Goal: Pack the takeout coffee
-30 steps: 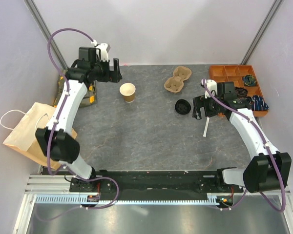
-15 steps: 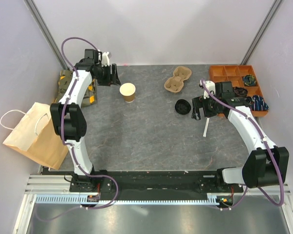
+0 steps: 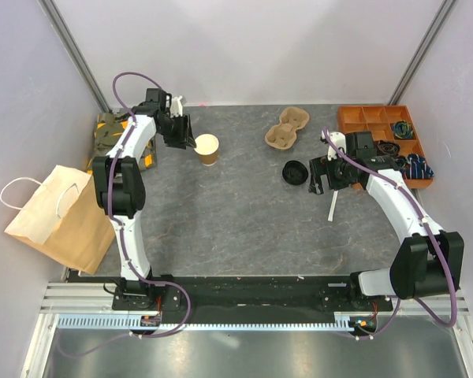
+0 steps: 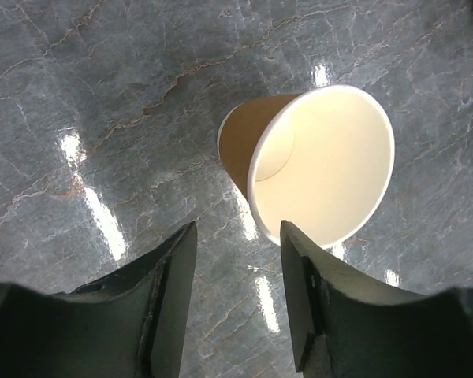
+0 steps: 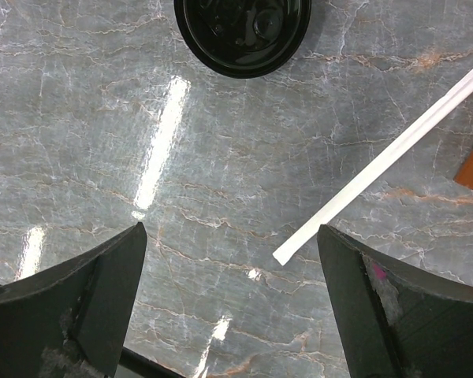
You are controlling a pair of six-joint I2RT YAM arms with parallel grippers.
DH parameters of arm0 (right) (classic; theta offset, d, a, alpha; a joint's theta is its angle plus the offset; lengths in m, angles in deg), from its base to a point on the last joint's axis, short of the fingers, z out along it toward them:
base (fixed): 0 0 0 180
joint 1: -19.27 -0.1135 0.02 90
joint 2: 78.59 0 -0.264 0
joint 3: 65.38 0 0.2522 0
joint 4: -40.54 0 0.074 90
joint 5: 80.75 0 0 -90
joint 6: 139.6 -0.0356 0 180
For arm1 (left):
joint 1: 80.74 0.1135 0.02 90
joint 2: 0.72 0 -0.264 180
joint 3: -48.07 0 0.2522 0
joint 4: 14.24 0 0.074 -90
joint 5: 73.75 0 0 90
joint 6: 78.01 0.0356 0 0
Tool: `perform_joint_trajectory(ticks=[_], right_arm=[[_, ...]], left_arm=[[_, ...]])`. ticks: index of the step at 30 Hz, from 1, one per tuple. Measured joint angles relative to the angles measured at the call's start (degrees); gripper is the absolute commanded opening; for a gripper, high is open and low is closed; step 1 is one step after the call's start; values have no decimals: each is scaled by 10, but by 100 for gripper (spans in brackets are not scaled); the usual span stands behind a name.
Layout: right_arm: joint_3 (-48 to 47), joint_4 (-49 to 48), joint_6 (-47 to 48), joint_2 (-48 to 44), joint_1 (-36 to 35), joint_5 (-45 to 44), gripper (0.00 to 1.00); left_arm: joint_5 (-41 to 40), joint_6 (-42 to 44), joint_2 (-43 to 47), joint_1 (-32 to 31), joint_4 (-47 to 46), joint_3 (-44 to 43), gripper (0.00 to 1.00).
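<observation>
Hovering the left gripper [image 3: 180, 134], parted, just beside the lidless paper cup [image 3: 206, 148].

Looking from the top: finding the cup standing upright and empty at the far left of the table [image 3: 221, 228], with its black lid [image 3: 295, 172] lying well apart to the right, just left of the right gripper [image 3: 319, 175]; also spotting an empty pulp carrier [image 3: 288, 128] at the far middle and an orange tray [image 3: 376, 118] at the far right carrying dark bits too small to tell. Looking through the left wrist: seeing the cup's pale bare inside just beyond fingertips standing apart, gripping nothing. Looking through the right wrist: seeing fingers spreading wide above bare table, holding nothing, with the lid lying ahead and a white straw [image 5: 386, 157] slanting at the right.
</observation>
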Motion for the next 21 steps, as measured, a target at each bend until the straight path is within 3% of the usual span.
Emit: perform_joint_trajectory(ticks=[8, 11, 13, 15, 21], right_arm=[[0, 0, 0, 1, 0, -2, 98], [0, 1, 0, 2, 0, -2, 98], [0, 1, 0, 2, 0, -2, 98], [0, 1, 0, 2, 0, -2, 98], [0, 2, 0, 2, 0, -2, 98]], left_arm=[[0, 0, -21, -8, -6, -3, 33], [0, 0, -27, -14, -6, -5, 16], [0, -2, -29, -19, -7, -6, 13], [0, -4, -29, -22, -6, -6, 2], [2, 1, 5, -43, 0, 40, 2]])
